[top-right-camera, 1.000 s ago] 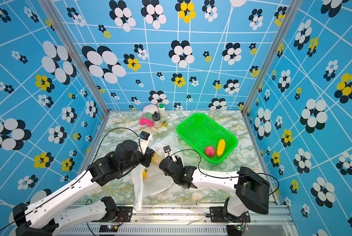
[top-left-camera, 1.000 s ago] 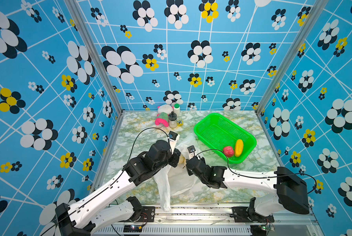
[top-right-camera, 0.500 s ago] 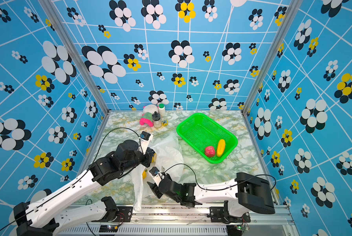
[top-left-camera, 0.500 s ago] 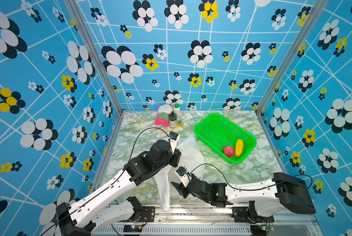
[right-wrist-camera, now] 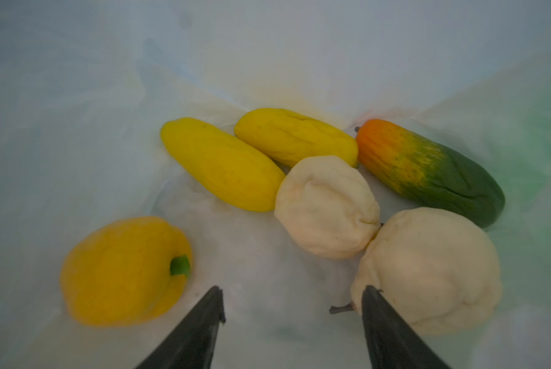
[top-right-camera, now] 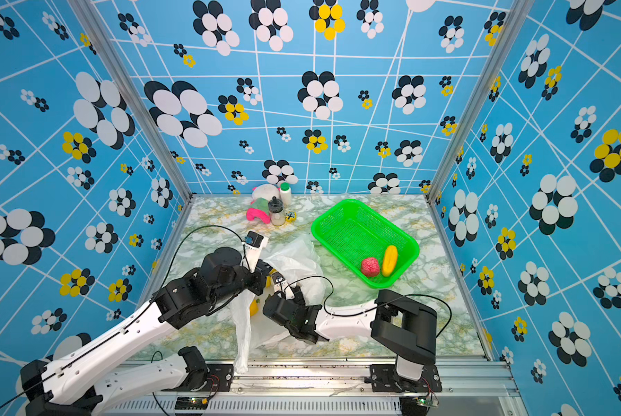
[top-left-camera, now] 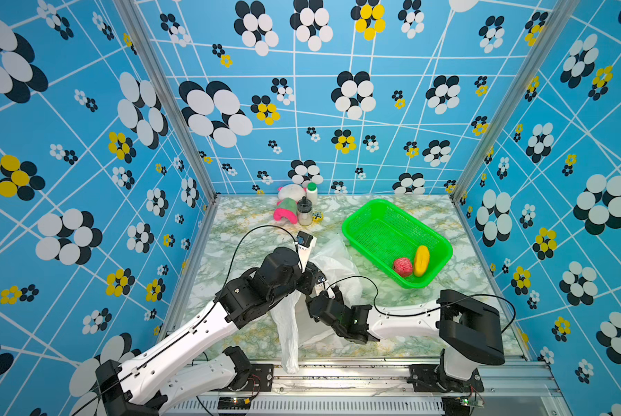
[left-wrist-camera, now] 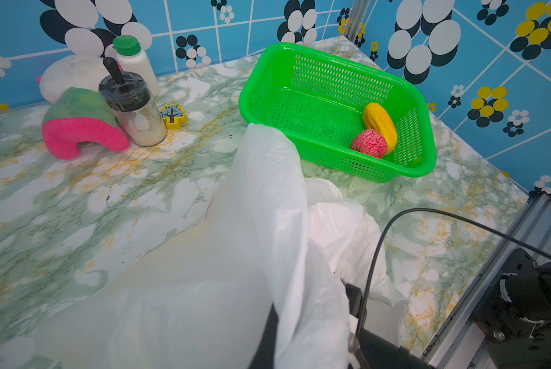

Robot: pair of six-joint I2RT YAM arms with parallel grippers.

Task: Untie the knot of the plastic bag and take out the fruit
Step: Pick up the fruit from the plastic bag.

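Fruit (right-wrist-camera: 327, 207) loose inside plastic bag (top-left-camera: 332, 259)

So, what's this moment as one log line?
left fingers: shut on bag | right fingers: open inside bag | basket: two fruits

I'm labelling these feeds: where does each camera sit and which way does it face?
Top views: high in front, looking down on table, left arm, right arm, plastic bag, green basket.
Left wrist: faces over the bag toward the basket; the right arm shows.
Right wrist: inside the bag, facing the fruit; its open fingers show.
Shared: top and left wrist views show the basket.
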